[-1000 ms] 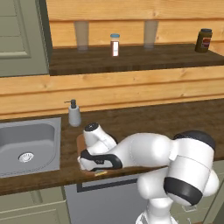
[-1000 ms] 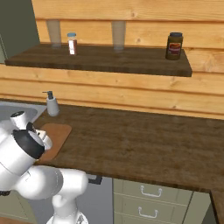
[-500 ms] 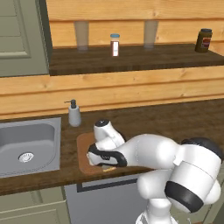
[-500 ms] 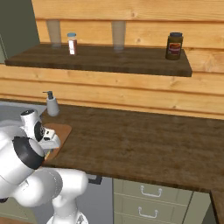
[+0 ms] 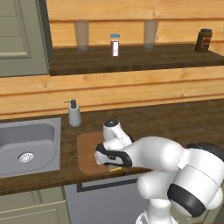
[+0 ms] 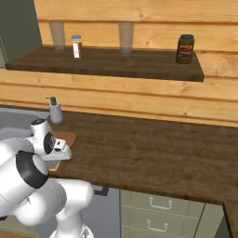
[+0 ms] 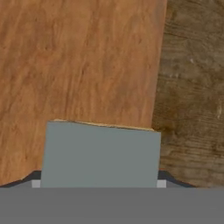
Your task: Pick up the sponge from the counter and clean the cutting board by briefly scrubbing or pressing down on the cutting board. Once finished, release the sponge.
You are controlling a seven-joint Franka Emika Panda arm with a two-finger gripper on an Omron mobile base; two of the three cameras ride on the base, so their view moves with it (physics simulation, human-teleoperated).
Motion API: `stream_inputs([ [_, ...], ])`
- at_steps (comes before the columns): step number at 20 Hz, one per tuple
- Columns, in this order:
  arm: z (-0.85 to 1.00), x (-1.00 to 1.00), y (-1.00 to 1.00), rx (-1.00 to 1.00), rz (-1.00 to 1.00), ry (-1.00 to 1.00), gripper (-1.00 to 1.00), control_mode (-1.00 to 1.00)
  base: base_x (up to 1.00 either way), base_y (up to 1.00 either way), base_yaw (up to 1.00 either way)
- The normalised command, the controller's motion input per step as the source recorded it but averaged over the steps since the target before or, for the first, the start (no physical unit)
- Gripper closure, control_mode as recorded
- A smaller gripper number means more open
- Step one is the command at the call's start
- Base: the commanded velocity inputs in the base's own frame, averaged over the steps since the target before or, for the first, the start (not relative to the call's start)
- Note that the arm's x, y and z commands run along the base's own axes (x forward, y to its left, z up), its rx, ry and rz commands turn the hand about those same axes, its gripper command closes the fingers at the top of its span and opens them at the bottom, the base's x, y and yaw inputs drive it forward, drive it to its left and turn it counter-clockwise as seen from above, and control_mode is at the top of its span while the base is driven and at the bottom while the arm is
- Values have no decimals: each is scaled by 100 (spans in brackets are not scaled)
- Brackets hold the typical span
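Soft, even light fills the rendered kitchen, with no glare and hardly any shadows: the wall under the shelf [image 5: 131, 61] is as bright as the rest, and the soap bottle [image 5: 74, 114] throws no visible shade on the counter [image 6: 153, 153]. Both base views are a little soft, with coarse wood grain. The hand view is blurry up close, the sponge [image 7: 101, 155] a flat grey patch with smeared edges on the board [image 7: 78, 61].

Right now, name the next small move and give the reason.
Probably press straight down and rub briefly: the hand view shows the sponge held between the fingers over the board, near its edge by the counter, so stay on the board.
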Motion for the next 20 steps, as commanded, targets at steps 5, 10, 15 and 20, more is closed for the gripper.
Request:
stream_inputs([
  [5,2,68,0,0,0,4,100,-100,0,0,0],
  [10,7,81,0,1,0,13,100,-100,0,0,0],
  [15,-13,58,0,0,0,4,100,-100,0,0,0],
  [20,-29,42,55,-5,0,0,100,-100,0,0,0],
])
